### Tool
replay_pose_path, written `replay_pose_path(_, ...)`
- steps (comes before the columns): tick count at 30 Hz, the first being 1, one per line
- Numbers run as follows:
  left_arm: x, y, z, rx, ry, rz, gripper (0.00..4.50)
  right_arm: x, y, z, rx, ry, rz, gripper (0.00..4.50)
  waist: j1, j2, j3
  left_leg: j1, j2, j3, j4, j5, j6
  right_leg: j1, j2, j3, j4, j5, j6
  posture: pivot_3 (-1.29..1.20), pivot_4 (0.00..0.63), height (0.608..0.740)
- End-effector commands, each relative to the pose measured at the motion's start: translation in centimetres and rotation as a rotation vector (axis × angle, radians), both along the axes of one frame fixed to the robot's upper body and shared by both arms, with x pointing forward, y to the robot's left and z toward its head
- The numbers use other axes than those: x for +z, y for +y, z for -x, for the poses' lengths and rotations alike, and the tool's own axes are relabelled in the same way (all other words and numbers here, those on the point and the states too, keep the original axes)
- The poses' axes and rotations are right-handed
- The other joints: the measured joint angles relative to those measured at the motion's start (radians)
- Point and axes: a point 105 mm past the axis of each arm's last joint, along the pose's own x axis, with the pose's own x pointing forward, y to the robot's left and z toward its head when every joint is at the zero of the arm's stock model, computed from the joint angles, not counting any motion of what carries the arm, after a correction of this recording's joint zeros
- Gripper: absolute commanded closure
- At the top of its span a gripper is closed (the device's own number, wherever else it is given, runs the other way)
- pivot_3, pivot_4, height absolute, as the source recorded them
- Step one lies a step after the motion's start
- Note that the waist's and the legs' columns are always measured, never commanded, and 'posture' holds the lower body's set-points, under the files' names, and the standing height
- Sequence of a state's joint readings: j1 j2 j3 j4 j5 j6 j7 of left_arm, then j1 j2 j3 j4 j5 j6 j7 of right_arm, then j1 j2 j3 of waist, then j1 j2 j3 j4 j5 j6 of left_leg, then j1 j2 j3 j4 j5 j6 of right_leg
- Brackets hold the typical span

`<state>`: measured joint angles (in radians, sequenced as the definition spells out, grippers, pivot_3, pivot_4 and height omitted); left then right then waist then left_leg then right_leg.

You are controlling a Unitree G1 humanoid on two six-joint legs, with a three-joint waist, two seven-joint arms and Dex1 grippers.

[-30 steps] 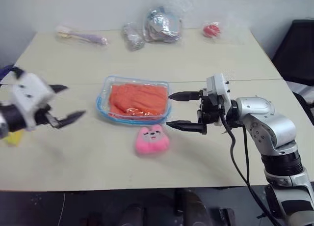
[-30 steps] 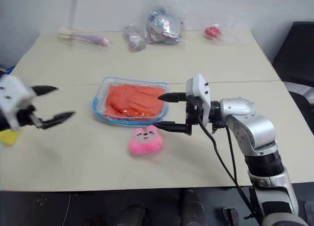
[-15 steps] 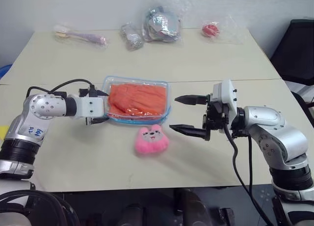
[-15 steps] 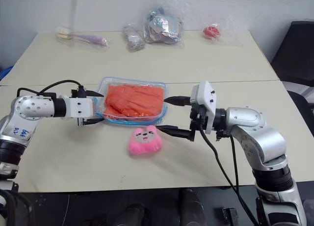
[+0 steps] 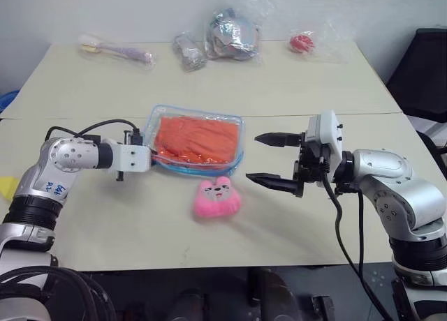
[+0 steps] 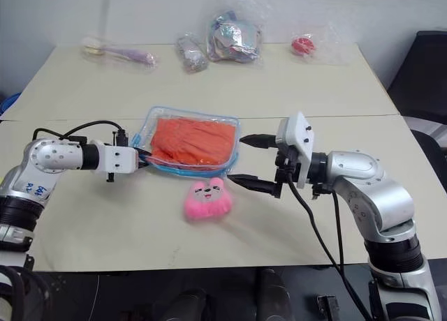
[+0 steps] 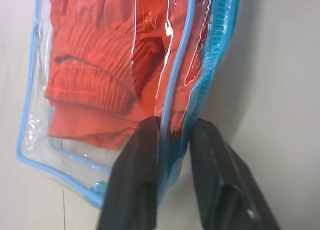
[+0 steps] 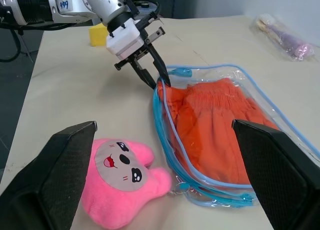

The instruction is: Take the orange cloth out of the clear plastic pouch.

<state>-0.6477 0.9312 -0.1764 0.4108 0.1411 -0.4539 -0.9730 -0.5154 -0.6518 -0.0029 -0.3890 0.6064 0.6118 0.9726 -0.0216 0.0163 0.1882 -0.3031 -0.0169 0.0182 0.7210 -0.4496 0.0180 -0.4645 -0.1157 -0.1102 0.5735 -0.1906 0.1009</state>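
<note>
On the beige table (image 5: 293, 91) before me, a pink plush toy (image 5: 217, 198) lies face up near the front edge. Along the far edge sit four plastic-wrapped items: a pale purple one (image 5: 116, 51) to my left, a small crinkled silvery one (image 5: 188, 50), a larger bag with grey contents (image 5: 232, 32), and a red one (image 5: 302, 42) to my right. A yellow block (image 8: 98, 35) rests at my left.

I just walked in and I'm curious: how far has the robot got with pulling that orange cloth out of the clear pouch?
Early. Done: the left gripper is shut on the clear plastic pouch at its blue edge. In hand: the right gripper hangs open beside the pouch, to the right of the pink plush toy. Left: the orange cloth lies wholly inside.
</note>
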Motion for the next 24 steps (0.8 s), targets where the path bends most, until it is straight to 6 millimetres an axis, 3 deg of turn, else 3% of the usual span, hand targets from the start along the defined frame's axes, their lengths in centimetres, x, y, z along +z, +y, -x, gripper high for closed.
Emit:
replay_pose_path(1, 1.3, -0.6, 2.2, -0.058, -0.004, 0.005, 4.48, 0.5, 0.0, 0.6, 0.043, -0.032, 0.029, 0.0, -0.002, 0.0, 0.0, 0.0, 0.0, 0.0, 0.0, 0.0, 0.0, 0.0, 0.0, 0.0, 0.0, 0.0, 0.0, 0.0, 0.15, 0.74)
replay_pose_path(4, 1.2, -0.5, 4.4, -0.07, 0.011, -0.014, 4.48, -0.3, -0.4, 1.1, 0.084, -0.019, 0.087, 0.0, -0.005, 0.0, 0.0, 0.0, 0.001, -0.001, 0.0, 0.0, 0.0, 0.0, 0.0, 0.0, 0.0, 0.0, 0.0, 0.0, 0.15, 0.74)
replay_pose_path(10, 0.1, 0.6, 6.8, -0.013, 0.029, -0.049, 4.48, -0.7, -0.9, 1.4, 0.114, 0.002, 0.113, 0.0, -0.003, 0.0, 0.0, 0.001, 0.002, -0.002, 0.0, 0.0, 0.0, 0.0, 0.0, 0.0, 0.0, 0.0, 0.0, 0.0, 0.15, 0.74)
replay_pose_path(19, -1.6, 0.8, 7.0, 0.088, 0.029, 0.002, 4.48, -0.9, -0.6, 1.0, 0.115, -0.008, 0.111, 0.0, 0.018, 0.0, 0.0, 0.001, 0.001, -0.004, -0.001, 0.0, 0.0, 0.0, 0.0, 0.001, -0.001, 0.0, 0.0, 0.0, 0.15, 0.74)
replay_pose_path(20, -1.6, 0.9, 7.0, 0.098, 0.025, 0.012, 3.98, -0.9, -0.6, 1.0, 0.116, -0.009, 0.111, 0.0, 0.018, 0.0, 0.0, 0.001, 0.002, -0.004, -0.001, -0.001, 0.0, 0.0, 0.001, 0.001, -0.001, 0.0, 0.0, 0.0, 0.15, 0.74)
replay_pose_path(21, -1.6, 0.9, 7.0, 0.103, 0.024, 0.02, 3.85, -0.9, -0.6, 0.9, 0.114, -0.011, 0.114, 0.0, 0.019, 0.0, 0.0, 0.001, 0.001, -0.004, -0.001, -0.001, 0.0, 0.0, 0.0, 0.001, -0.001, 0.0, 0.0, 0.0, 0.15, 0.74)
replay_pose_path(24, -1.6, 0.9, 7.1, 0.108, 0.02, 0.023, 2.91, -0.9, -0.6, 0.9, 0.113, -0.012, 0.118, 0.0, 0.02, 0.0, 0.0, 0.001, 0.001, -0.004, -0.001, -0.001, 0.0, 0.0, 0.0, 0.001, -0.001, 0.0, 0.0, 0.0, 0.15, 0.74)
